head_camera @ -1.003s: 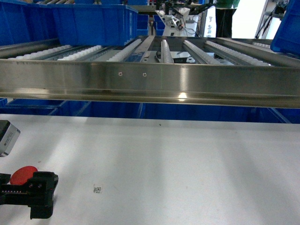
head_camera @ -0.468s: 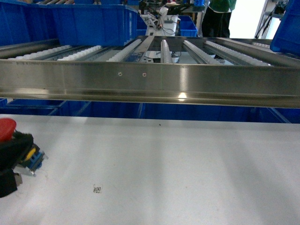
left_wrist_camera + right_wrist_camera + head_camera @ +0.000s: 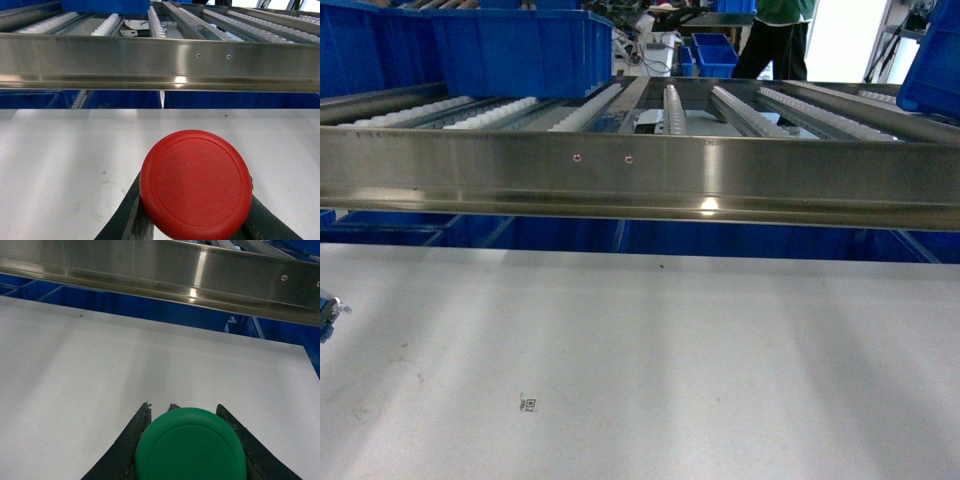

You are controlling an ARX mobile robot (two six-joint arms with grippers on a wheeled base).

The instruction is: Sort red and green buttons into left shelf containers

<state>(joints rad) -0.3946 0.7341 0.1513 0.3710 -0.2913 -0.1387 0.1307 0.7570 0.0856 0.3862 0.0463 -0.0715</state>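
Left tool [image 3: 195, 220]: clamped on red button [image 3: 196, 184]. Right tool [image 3: 187, 450]: clamped on green button [image 3: 191, 446]. Both are held above the counter [image 3: 75, 365]; blue bins [image 3: 510, 45] beyond, nothing yet deposited.

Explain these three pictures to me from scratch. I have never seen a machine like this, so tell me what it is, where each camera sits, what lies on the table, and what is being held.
This is a wheeled robot with two arms, each ending in a two-fingered gripper.

The wide picture comes from a camera on the robot itself, looking forward over a white table at a steel roller rack. Blue bins stand on and behind that rack. The table shows only a small printed marker.

The other two pictures come from cameras on the wrists, looking along the fingers. In the left wrist view, the left gripper is closed on the red button, a push-button with a round cap. In the right wrist view, the right gripper holds the green button the same way.

Neither button is in a bin yet.
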